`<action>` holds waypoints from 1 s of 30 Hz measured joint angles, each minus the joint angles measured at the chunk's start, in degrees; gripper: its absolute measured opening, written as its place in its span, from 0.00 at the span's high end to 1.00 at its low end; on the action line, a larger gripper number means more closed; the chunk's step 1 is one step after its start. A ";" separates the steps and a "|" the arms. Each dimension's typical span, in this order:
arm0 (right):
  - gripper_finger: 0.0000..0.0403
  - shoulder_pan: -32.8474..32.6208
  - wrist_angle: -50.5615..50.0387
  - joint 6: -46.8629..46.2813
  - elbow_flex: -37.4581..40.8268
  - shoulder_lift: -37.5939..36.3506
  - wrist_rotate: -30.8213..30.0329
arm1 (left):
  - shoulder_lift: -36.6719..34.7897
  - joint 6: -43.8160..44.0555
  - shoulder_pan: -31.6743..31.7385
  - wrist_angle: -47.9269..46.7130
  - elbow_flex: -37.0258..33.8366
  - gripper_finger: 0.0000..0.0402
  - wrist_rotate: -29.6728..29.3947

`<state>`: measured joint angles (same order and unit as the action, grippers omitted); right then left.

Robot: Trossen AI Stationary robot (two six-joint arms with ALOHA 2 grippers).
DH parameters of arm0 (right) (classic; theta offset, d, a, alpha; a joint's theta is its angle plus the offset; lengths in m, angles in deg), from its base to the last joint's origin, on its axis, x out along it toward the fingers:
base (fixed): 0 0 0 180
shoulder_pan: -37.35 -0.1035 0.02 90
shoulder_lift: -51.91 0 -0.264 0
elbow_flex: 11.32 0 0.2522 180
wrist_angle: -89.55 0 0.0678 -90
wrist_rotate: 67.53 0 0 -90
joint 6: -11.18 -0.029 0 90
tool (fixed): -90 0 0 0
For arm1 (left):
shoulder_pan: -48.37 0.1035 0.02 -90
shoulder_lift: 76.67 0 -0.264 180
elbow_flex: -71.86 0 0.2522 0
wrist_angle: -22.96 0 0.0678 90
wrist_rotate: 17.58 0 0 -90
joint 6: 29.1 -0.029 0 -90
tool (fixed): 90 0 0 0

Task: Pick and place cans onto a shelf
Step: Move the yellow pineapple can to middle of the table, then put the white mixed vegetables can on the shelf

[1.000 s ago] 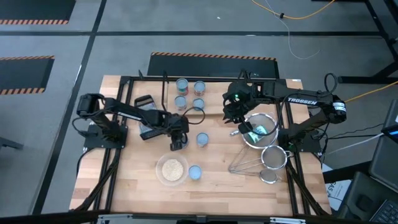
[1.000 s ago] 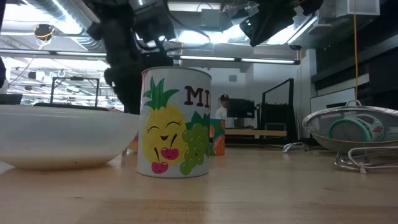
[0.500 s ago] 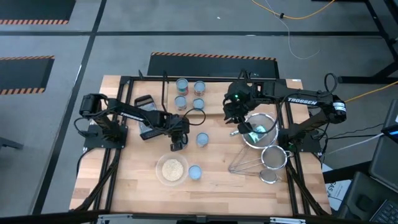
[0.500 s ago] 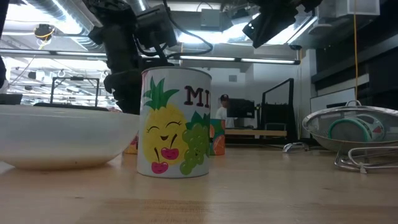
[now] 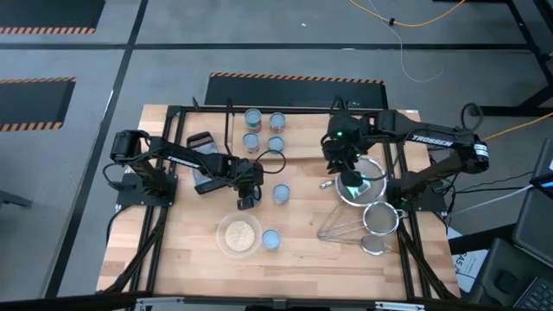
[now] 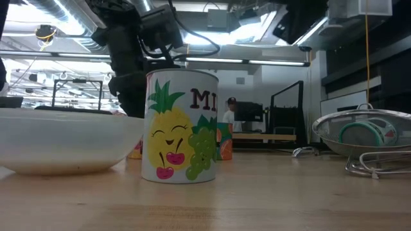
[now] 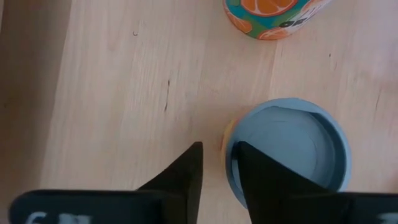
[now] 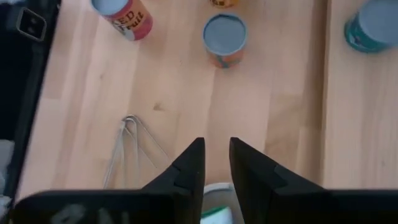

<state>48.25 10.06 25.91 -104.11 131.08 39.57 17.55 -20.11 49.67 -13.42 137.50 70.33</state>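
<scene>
Several cans with pale blue tops (image 5: 263,130) stand at the table's far middle by the shelf board (image 5: 199,121). One orange can (image 5: 281,193) stands mid-table, and a pineapple-labelled can (image 5: 270,240) stands near the front. My left gripper (image 5: 244,201) is opening, pointing down beside a blue-topped can (image 7: 286,152) that it hides in the high view. My right gripper (image 5: 344,173) is partly open and empty above a wire strainer (image 5: 371,166) that holds a teal can (image 5: 356,181). My left gripper has one finger (image 7: 249,168) at the rim of the blue-topped can (image 7: 233,152), coming from above. I cannot tell whether it touches. The can stands upright on the table.
A clear bowl of pale grains (image 5: 239,235) stands at the front, left of the pineapple can. Two more strainers (image 5: 380,219) lie at the right. A black object (image 5: 201,142) lies by the left arm. Black frame bars (image 5: 173,138) border the table. There is bare wood at the front right (image 5: 346,272).
My right gripper has gone toward the table's right edge and now stands over the strainer, and its arm has left the middle of the low view. My left arm shifted slightly at first, then kept still. No can has moved.
</scene>
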 joint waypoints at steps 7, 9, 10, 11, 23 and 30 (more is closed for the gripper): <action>0.81 -0.05 -1.54 -10.78 1.98 -5.73 -2.71 | -0.09 0.99 0.00 0.38 -0.04 0.75 0.04; 0.81 -0.33 -2.35 -14.84 3.48 -7.39 -5.01 | -0.09 1.08 0.00 0.40 -0.04 0.75 0.04; 0.81 -0.51 -2.49 -16.85 4.47 -8.27 -6.19 | -0.09 1.05 0.00 0.40 -0.04 0.75 0.04; 0.81 -0.75 -2.63 -19.06 5.70 -9.09 -7.35 | -0.09 1.08 0.00 0.42 -0.04 0.75 0.04; 0.81 -2.58 -7.49 -43.45 19.92 -18.79 -9.81 | -0.16 -0.05 -0.59 0.34 3.09 0.75 0.21; 0.81 -2.58 -10.04 -49.28 25.34 -23.34 -14.99 | -0.19 -0.72 -1.42 -0.54 6.82 0.75 0.13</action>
<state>45.67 0.02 -23.36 -78.77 107.74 24.58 17.36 -20.83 48.25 -13.96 144.32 70.46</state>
